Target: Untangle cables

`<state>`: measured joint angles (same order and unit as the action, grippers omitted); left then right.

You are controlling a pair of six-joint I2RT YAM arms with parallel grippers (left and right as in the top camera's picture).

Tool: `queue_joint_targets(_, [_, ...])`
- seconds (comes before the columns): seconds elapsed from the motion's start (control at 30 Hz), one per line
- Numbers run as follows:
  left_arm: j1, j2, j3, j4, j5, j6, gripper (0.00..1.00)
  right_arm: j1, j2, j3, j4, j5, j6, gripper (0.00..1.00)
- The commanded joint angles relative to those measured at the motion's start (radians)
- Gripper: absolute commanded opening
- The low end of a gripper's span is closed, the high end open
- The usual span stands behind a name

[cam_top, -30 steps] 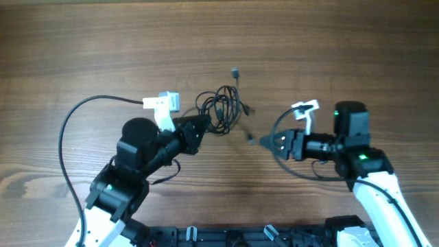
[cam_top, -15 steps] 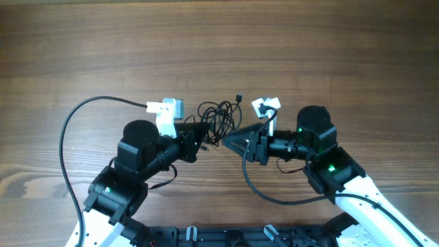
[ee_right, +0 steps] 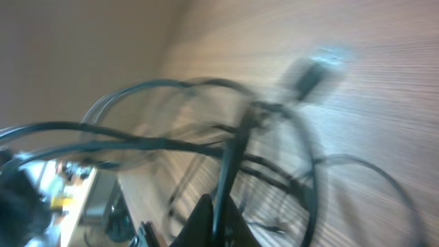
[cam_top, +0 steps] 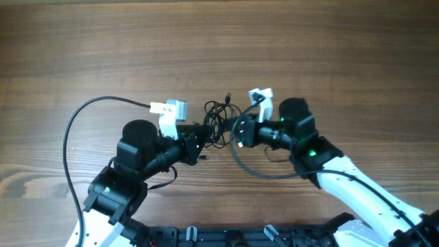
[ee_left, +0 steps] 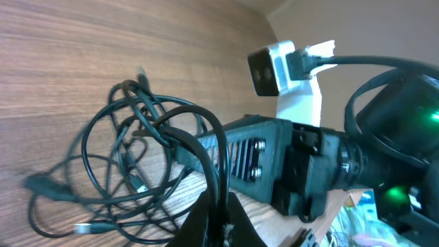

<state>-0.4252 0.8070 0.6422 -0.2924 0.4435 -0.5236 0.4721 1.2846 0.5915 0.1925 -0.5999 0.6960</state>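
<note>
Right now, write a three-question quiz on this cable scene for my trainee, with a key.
1. True or false: the cables lie on the table in three separate straight lines.
2. What does the left end effector hold? A: a strand of the cables. B: a screwdriver. C: nothing.
3. Fill in the blank: the right end effector is ____ on a strand of the cables.

Key: 1 false, they form one tangled bundle; 2 A; 3 shut.
</note>
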Motion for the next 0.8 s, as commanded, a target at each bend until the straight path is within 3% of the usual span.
queue_joint_targets(0.0, [0.087,-0.071,0.0,-0.017,-0.018,0.021,0.04,-0.203,-0.1,0.004,-0.143,0.019,0.01,0.04])
queue_joint_targets(0.23, [0.322,-0.168,0.0,-0.149,-0.105,0.01,0.04,-0.65,-0.338,0.004,-0.479,0.017,-0.128,0.04])
queue_joint_targets(0.37, [0.464,-0.169,0.0,-0.181,-0.173,-0.127,0.04,-0.848,-0.418,0.004,-0.546,0.017,-0.128,0.04])
queue_joint_targets(0.5, [0.568,-0.169,0.0,-0.181,-0.17,-0.269,0.04,-0.928,-0.417,0.004,-0.569,0.013,-0.082,0.04])
queue_joint_targets(0.57, [0.579,-0.168,0.0,-0.167,-0.096,-0.292,0.04,-0.929,-0.404,0.004,-0.575,-0.056,-0.098,0.05])
queue_joint_targets(0.6, [0.578,-0.164,0.0,-0.15,-0.017,-0.283,0.04,-0.929,-0.396,0.004,-0.576,-0.083,-0.098,0.12])
queue_joint_targets(0.67, [0.576,-0.15,-0.001,-0.092,0.178,-0.184,0.04,-0.929,-0.382,0.004,-0.575,-0.143,-0.108,0.47])
queue_joint_targets(0.7, [0.571,-0.138,-0.001,-0.052,0.301,-0.111,0.04,-0.929,-0.375,0.004,-0.574,-0.199,-0.137,0.69])
queue_joint_targets(0.77, [0.539,-0.106,-0.001,0.008,0.475,-0.039,0.04,-0.922,-0.357,0.004,-0.571,-0.364,-0.227,0.92])
